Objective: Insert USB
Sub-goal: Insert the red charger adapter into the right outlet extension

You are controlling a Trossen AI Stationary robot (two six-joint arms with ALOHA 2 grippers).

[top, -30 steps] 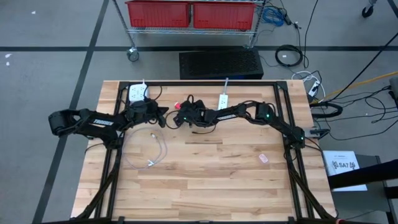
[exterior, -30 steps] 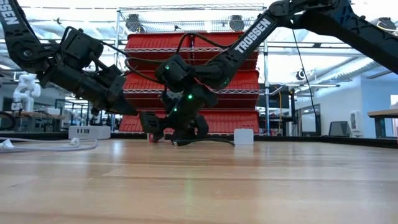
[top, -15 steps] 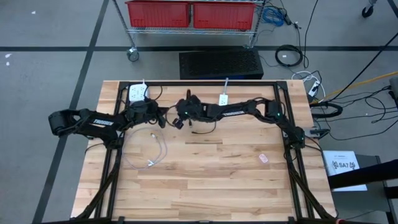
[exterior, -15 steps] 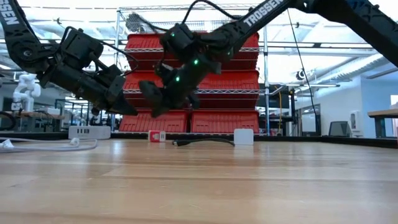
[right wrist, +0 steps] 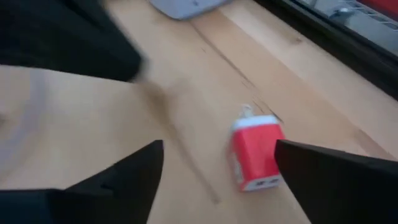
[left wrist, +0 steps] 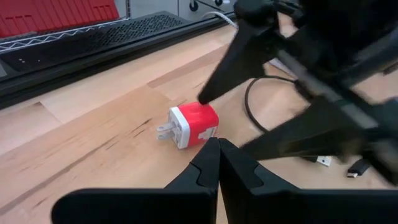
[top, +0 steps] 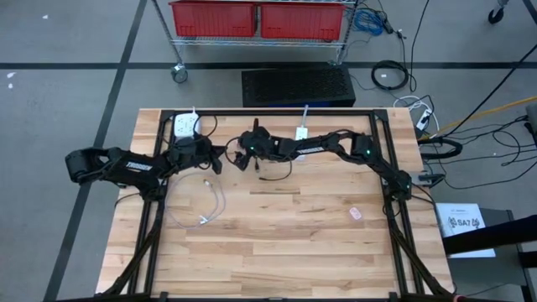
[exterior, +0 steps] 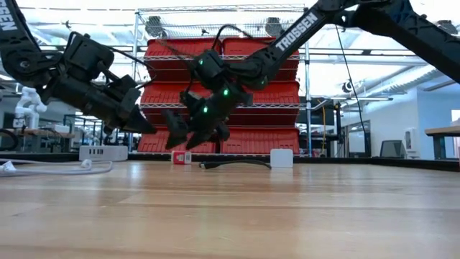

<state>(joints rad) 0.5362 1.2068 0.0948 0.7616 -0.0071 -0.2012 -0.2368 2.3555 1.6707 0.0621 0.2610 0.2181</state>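
Note:
A red and white USB charger block (left wrist: 193,124) lies on its side on the wooden table, also seen in the low view (exterior: 181,157) and the right wrist view (right wrist: 255,152). My right gripper (exterior: 188,138) hangs open just above it, one finger on either side, touching nothing; the high view shows it too (top: 242,159). My left gripper (left wrist: 214,149) is shut and empty, its tips pointing at the block from the table's left (top: 220,159). A black USB cable (exterior: 230,164) lies on the table right of the block.
A white power strip (top: 186,126) and a second white block (top: 302,132) sit at the table's far edge. A white cable (top: 205,201) curls near the left arm. A small pink item (top: 356,213) lies toward the right. The near half of the table is bare wood.
My right gripper has risen off the table, where it was low over the block and the black cable. It has rolled and now hangs above the block with its fingers wider apart than half a second ago. Block and cable have stayed where they were.

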